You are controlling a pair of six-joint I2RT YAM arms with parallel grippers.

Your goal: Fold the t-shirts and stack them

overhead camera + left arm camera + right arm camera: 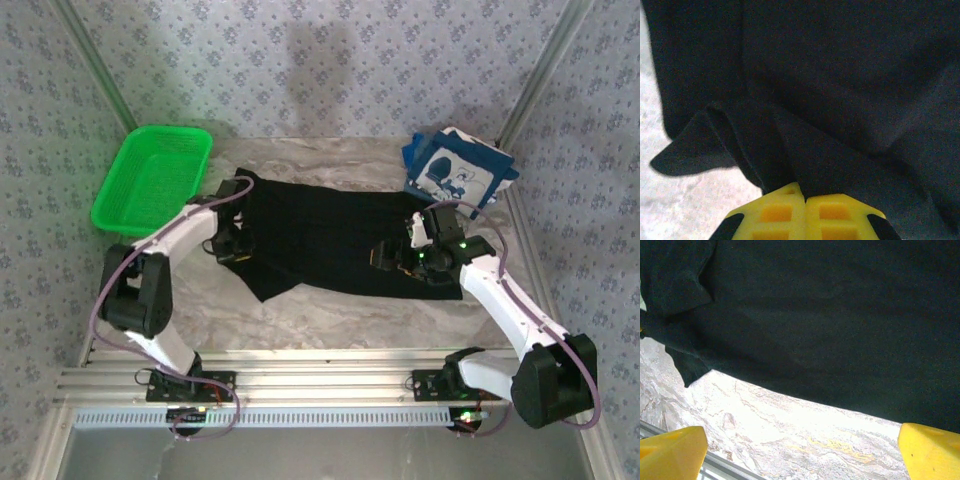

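Note:
The black t-shirt (330,235) lies spread across the middle of the marble table (340,320). My left gripper (232,245) sits at its left edge, shut on a pinch of the black cloth (790,150), which rises in folds from the yellow fingertips (777,212). My right gripper (392,256) hovers over the shirt's right part, open, its yellow fingers (672,452) wide apart above the near hem of the black t-shirt (815,330) and the bare table (790,435). The navy blue t-shirt (458,170) with white cartoon print lies folded at the back right.
A green plastic basket (152,178) stands at the back left, close to the left arm. Patterned walls enclose the table on three sides. A metal rail (330,385) runs along the near edge by the arm bases.

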